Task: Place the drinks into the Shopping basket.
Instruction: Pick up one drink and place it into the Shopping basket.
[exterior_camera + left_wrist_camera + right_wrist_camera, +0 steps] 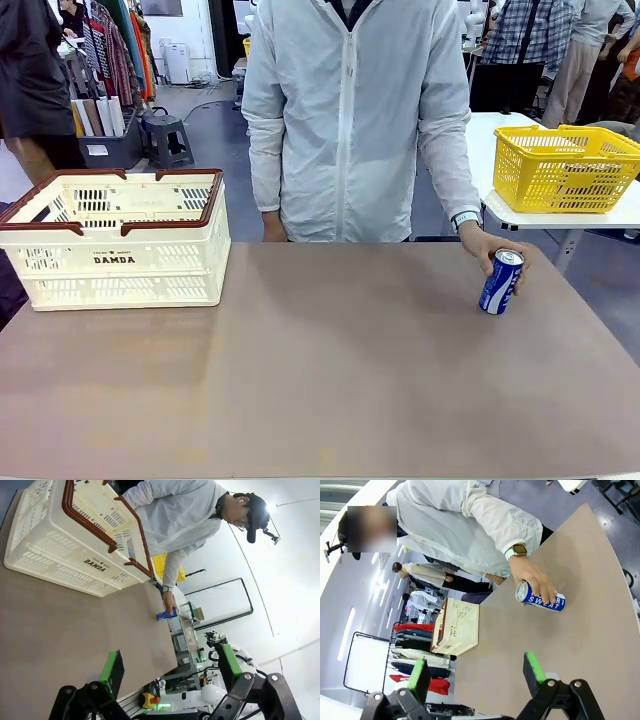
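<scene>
Touching the table (320,380), a blue can (501,282) stands upright in the person's hand (488,245).

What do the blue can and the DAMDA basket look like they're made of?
The blue can looks like thin metal: a glossy printed blue wall and a bare silver top. The basket looks like moulded plastic: matte cream slotted walls with a dark brown rim and handles.

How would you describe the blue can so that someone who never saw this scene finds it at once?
Start at the brown table and go to its far right corner, where the person's hand reaches down. That hand holds the can: slim, blue with a silver top, unlike the big cream basket at far left.
</scene>
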Robot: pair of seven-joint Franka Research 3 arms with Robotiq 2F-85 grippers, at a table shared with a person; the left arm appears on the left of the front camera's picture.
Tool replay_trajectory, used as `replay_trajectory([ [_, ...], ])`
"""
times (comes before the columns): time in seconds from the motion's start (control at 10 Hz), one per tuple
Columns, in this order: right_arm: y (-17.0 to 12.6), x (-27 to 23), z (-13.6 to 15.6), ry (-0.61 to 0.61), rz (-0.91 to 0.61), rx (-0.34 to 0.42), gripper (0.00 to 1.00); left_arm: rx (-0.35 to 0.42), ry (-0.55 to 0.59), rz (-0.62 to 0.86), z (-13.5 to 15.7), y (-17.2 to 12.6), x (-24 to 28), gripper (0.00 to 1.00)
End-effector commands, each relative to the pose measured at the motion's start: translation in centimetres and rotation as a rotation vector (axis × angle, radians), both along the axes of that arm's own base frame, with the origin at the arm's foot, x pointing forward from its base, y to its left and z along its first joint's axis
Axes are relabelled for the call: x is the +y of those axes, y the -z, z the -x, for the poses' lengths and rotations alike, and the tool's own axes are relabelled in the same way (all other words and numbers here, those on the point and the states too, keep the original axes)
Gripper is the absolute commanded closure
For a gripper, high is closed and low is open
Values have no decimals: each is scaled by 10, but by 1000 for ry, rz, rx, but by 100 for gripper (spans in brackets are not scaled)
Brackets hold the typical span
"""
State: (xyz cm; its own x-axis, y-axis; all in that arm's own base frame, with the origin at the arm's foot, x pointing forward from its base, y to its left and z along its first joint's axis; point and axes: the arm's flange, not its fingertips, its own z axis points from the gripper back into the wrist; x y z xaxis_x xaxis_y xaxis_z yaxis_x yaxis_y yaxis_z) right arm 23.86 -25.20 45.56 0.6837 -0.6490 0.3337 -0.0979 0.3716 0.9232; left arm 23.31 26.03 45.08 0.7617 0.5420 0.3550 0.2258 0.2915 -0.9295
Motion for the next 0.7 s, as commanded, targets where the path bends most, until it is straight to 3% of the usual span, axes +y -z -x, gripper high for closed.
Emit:
replay_trajectory([
  [0.0, -3, -4, -4, 2, 2, -41, 0, -30, -4, 5, 0, -2, 2, 0],
  [0.2, -3, -4, -4, 2, 2, -41, 0, -30, -4, 5, 0, -2, 2, 0],
  [0.3, -1, -1, 0, -2, 0, -1, 0, -30, -4, 5, 0, -2, 2, 0],
  [0.4, -11, 14, -20, -75, 119, 46, 0, -30, -4, 5, 0, -2, 2, 0],
  [0.6, -35, 64, -80, -108, 394, 172, 0, -30, -4, 5, 0, -2, 2, 0],
])
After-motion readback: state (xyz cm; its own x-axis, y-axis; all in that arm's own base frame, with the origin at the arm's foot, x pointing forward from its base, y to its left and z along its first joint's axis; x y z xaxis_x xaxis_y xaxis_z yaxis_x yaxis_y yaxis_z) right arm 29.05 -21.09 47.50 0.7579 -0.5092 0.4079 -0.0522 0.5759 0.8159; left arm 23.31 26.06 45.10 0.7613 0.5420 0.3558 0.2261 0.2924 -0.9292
